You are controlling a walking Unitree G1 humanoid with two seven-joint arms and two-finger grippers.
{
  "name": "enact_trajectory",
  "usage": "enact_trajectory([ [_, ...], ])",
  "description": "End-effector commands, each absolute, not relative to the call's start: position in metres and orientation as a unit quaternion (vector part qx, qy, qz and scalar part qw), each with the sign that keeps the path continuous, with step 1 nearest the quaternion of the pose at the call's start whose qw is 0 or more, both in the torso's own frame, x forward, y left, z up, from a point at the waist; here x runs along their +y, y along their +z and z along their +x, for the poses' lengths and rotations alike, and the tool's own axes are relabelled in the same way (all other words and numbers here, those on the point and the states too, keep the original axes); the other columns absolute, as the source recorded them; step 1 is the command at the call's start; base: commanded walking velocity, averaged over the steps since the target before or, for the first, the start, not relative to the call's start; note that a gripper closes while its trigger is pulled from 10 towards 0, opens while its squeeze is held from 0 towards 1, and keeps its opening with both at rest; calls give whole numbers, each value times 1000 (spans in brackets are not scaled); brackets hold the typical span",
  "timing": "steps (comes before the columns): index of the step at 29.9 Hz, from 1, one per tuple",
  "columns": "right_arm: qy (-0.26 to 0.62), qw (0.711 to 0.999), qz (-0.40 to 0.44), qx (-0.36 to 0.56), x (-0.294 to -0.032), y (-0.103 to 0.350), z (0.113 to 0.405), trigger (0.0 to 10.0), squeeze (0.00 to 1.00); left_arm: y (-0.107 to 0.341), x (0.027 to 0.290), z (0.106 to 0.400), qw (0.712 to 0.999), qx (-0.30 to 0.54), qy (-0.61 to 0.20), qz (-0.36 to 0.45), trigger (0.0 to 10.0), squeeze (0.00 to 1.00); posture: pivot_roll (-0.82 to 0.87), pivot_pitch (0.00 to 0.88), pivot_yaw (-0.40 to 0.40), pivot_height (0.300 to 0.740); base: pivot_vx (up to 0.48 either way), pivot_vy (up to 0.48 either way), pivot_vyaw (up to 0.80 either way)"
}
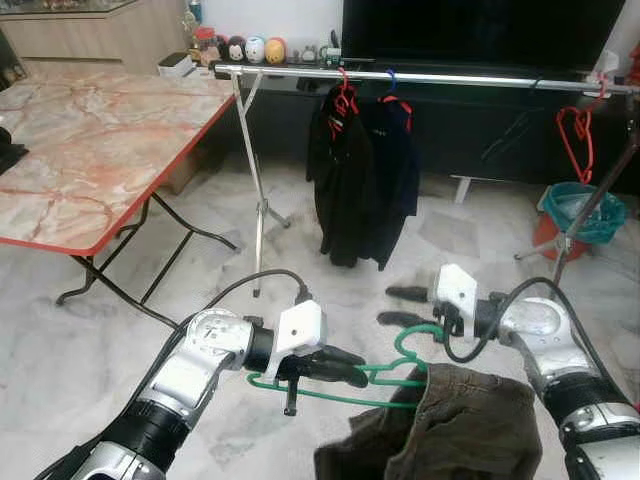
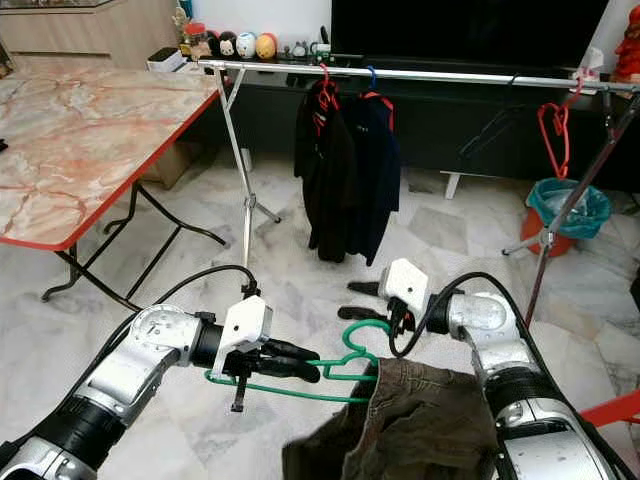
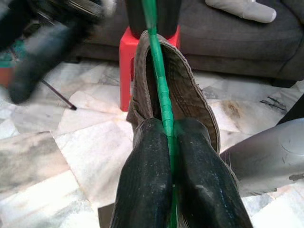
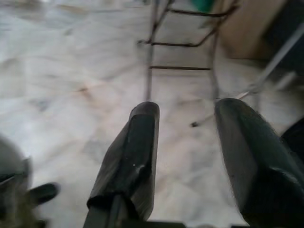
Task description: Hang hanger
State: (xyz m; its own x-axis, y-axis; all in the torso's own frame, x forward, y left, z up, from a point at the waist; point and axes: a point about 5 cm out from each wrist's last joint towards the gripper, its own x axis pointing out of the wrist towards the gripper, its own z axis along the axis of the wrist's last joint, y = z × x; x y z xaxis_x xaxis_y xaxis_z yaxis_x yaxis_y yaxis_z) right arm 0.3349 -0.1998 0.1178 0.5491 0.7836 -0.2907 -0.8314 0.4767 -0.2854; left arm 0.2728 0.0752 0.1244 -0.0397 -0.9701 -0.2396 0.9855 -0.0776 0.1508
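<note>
- Hanging low in the centre-bottom of the head views, a green hanger [image 1: 385, 380] is carrying a brown garment [image 1: 455, 425] draped over its right half; hook is curling up toward the right gripper.
- Left gripper [image 1: 345, 366] is clenching the hanger's wire arm, fingers [image 3: 147, 180] pressed tight on either side of the green wire in the left wrist view, w/ the brown cloth just beyond them.
- Right gripper [image 1: 405, 306] is sitting right of centre, just above/beside the hook, fingers spread apart and gripping nothing; right wrist view is showing a wide gap btwn them over marble floor [image 4: 71, 71].
- Clothes rail [image 1: 430, 76] is running across the top of frame, well apart from the hanger; dark jackets [image 1: 360, 175] are hanging from it at top centre, an empty red hanger [image 1: 578, 135] at upper right.
- Marble-top folding table [image 1: 90, 140] is filling the upper left; teal bin [image 1: 580, 212] is standing at right edge.
</note>
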Motion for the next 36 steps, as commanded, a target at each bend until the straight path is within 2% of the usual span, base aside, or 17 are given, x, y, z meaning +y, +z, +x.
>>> enact_trajectory([
  [1,437,874,-212,30,-207,138,345,10000,0,139,63,268,661,-17,-738,132,10000,0,68,0,-21,740,0,0,0],
  [6,419,883,-212,11,-219,152,348,10000,0,138,64,267,661,-15,-739,130,10000,0,62,0,-21,740,0,0,0],
  [7,419,883,-212,9,-221,154,347,10000,820,138,64,267,660,-14,-740,130,10000,0,62,0,-21,740,0,0,0],
  [8,419,883,-213,8,-226,156,346,10000,1000,137,64,266,659,-12,-741,129,10000,0,62,0,-21,740,0,0,0],
  [9,432,872,-228,16,-235,157,341,10000,1000,135,64,266,660,-9,-740,129,10000,0,62,0,-21,740,0,0,0],
  [16,438,867,-235,46,-263,166,332,10000,1000,133,67,266,660,-1,-740,129,10000,0,52,0,-17,740,0,0,0],
  [20,472,848,-227,78,-279,167,320,10000,1000,131,67,266,660,1,-740,129,10000,0,49,0,-15,740,0,0,0],
  [21,484,843,-220,84,-281,167,317,10000,545,131,67,266,660,2,-740,130,10000,0,49,0,-15,740,0,0,0],
  [22,498,837,-208,89,-283,167,314,10000,0,131,68,266,660,3,-740,130,10000,0,49,0,-14,740,0,0,0],
  [25,519,828,-189,99,-283,166,309,10000,0,131,68,266,660,3,-740,130,10000,0,49,0,-14,740,0,0,0],
  [29,574,787,-181,136,-283,153,292,10000,0,130,68,267,661,4,-739,131,10000,0,51,0,-13,740,0,0,0],
  [36,593,778,-155,139,-285,154,285,10000,0,128,70,267,662,9,-738,132,10000,0,52,0,-11,740,0,0,0],
])
